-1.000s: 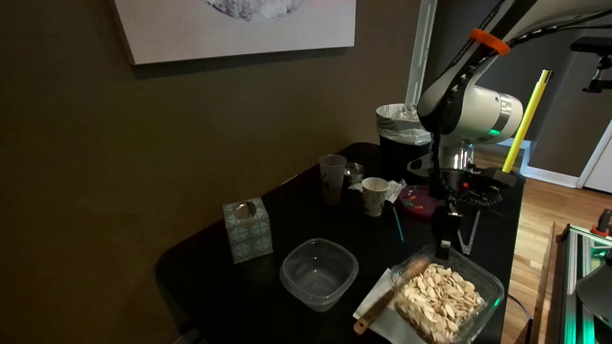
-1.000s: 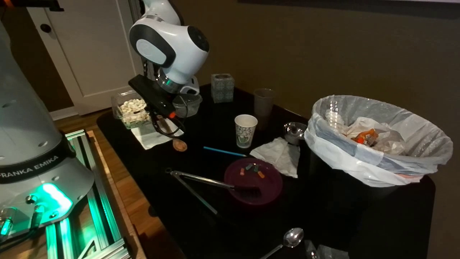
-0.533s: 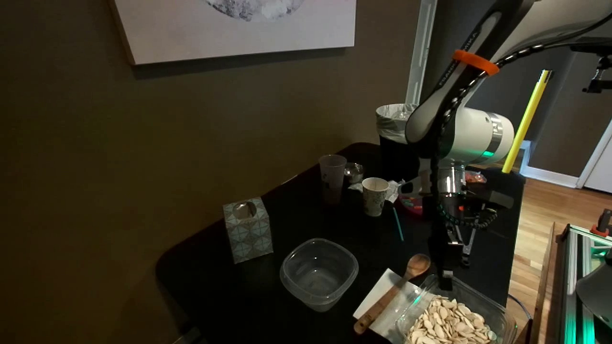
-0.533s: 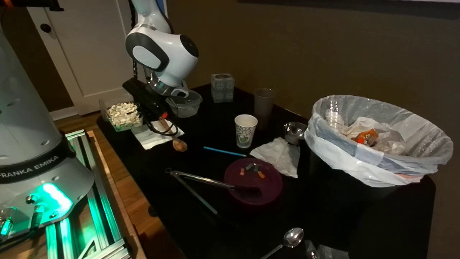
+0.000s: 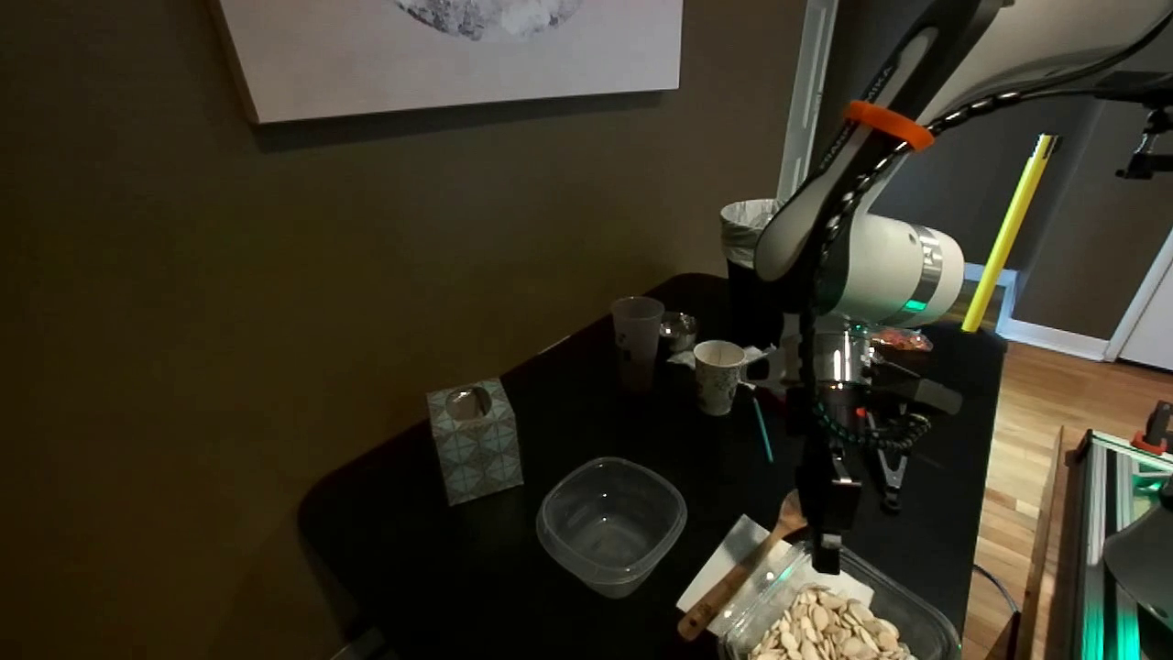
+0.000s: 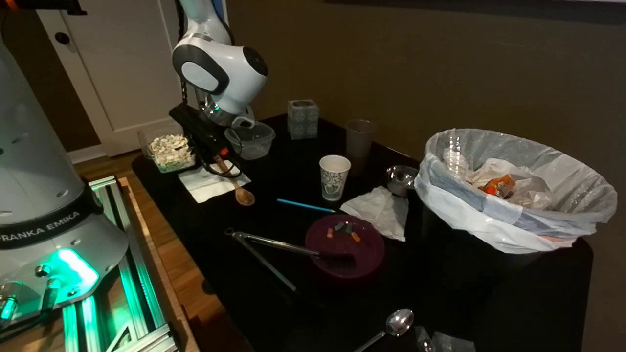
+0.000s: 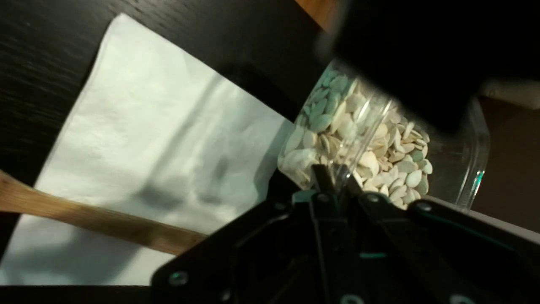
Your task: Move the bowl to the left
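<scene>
The bowl is a clear squarish dish of pale beige seeds; it shows in both exterior views (image 5: 829, 632) (image 6: 171, 152) and in the wrist view (image 7: 396, 169). In an exterior view the lower image edge cuts it off. My gripper (image 7: 333, 179) is shut on its rim, one finger on each side of the clear wall. In an exterior view the gripper (image 5: 827, 550) points down at the bowl's far side. The bowl overlaps the white napkin's (image 7: 160, 105) edge in view; I cannot tell whether it touches the table.
A wooden spoon (image 5: 744, 576) lies across the napkin beside the bowl. An empty clear container (image 5: 611, 527) and a tissue box (image 5: 478, 445) stand further left. A paper cup (image 6: 334, 178), tongs (image 6: 274, 244), a purple plate (image 6: 362, 264) and a lined bin (image 6: 489, 215) are further along.
The arm has carried the bowl toward the lower edge of an exterior view, then slightly left there. The spoon's head, earlier seen through the bowl, is now uncovered. The grip stays on the rim.
</scene>
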